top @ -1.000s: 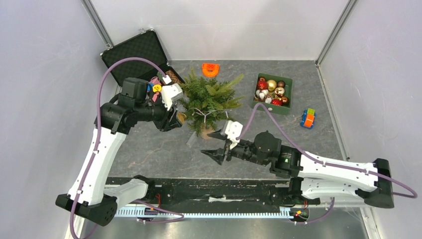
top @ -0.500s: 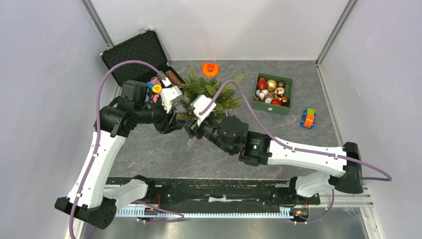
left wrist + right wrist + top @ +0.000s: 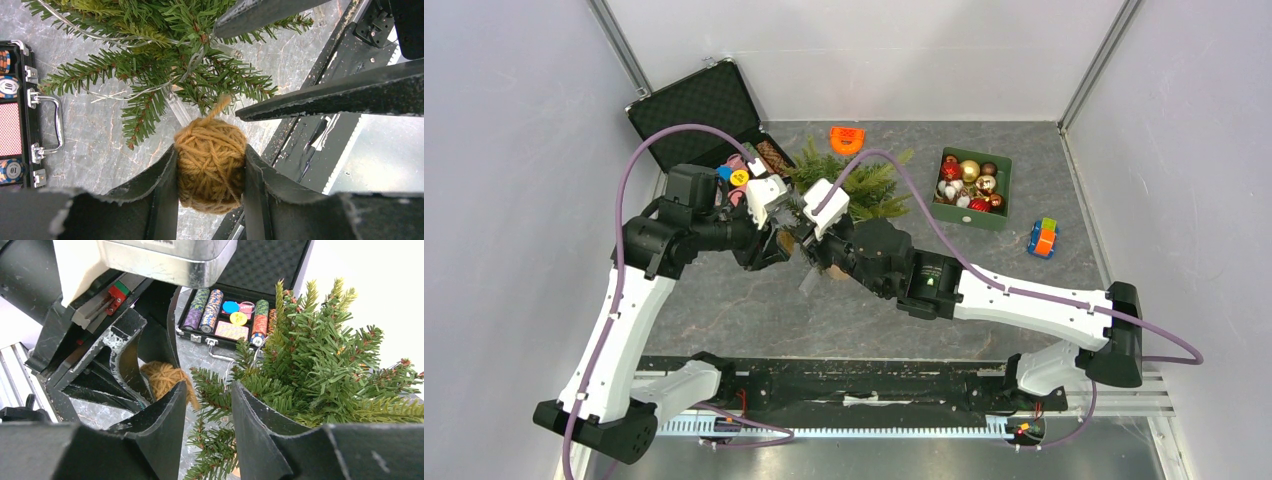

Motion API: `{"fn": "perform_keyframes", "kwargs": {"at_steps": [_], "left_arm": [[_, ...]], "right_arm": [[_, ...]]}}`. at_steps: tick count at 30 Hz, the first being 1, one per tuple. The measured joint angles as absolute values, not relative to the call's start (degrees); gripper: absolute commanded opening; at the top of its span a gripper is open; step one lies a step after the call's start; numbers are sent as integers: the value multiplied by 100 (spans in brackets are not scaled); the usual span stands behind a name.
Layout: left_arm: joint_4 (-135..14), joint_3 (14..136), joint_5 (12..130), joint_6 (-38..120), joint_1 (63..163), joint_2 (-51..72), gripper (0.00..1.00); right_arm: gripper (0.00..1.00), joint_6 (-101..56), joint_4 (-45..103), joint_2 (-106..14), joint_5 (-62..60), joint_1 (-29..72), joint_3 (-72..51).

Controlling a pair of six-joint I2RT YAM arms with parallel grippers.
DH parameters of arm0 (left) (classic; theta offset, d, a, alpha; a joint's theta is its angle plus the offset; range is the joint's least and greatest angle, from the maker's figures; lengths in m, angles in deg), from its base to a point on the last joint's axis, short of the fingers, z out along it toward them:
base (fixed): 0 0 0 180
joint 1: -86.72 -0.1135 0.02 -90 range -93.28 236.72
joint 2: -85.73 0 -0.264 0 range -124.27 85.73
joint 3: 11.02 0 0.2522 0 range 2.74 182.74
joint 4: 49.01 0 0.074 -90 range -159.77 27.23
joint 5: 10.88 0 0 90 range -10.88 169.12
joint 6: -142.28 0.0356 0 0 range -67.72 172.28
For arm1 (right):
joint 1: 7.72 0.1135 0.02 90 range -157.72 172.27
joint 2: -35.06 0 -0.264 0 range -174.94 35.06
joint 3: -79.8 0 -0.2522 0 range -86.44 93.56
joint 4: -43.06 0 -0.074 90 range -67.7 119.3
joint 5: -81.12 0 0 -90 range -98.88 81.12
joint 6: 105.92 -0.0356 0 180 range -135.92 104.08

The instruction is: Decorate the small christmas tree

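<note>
The small christmas tree [image 3: 867,183] stands mid-table, and its green branches [image 3: 165,60] fill the top of the left wrist view. My left gripper [image 3: 210,150] is shut on a mustard ball of yarn [image 3: 211,167], held just left of the tree above the table. My right gripper [image 3: 207,387] is open right beside it. Fir twigs show through the gap between its fingers. The yarn ball [image 3: 162,377] lies just beyond its left fingertip, with the loose yarn tail [image 3: 220,105] pointing toward the tree [image 3: 320,370]. In the top view both grippers meet at the tree's left side.
An open black case [image 3: 714,110] with poker chips [image 3: 235,320] lies at the back left. At the right stands a green box of baubles [image 3: 970,187], with a coloured toy block [image 3: 1043,238] beyond it. An orange object [image 3: 847,138] lies behind the tree. A thin light wire [image 3: 125,92] runs through the branches.
My right arm has swung from the front middle of the table back and left to the tree, next to the left gripper, and its jaws have narrowed. The left gripper has kept the yarn almost still.
</note>
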State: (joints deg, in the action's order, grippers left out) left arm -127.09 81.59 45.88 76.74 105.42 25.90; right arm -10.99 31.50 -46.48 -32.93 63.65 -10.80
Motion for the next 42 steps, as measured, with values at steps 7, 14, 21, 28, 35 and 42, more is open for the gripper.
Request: {"fn": "perform_keyframes", "kwargs": {"at_steps": [7,14,21,28,35,42], "left_arm": [[-12693,8148,4577,7688,10542,2590,2],[-12693,8146,4577,7692,10542,2590,2],[-12689,8109,4558,7692,10542,2590,2],[-12689,8109,4553,7694,10542,2594,2],[-12689,8109,4553,7694,10542,2594,2],[-12665,8109,4556,7694,10542,2594,2]], "right_arm": [[35,-1093,3027,-4663,-3154,6339,-1082],[33,-999,2901,-4818,-3022,6302,-1082],[26,-916,2905,-4832,-3025,6304,-1159],[16,-876,2962,-4832,-3086,6304,-1205],[0,-876,2970,-4832,-3127,6304,-1224],[0,-878,3084,-4832,-3302,6304,-1229]]}}
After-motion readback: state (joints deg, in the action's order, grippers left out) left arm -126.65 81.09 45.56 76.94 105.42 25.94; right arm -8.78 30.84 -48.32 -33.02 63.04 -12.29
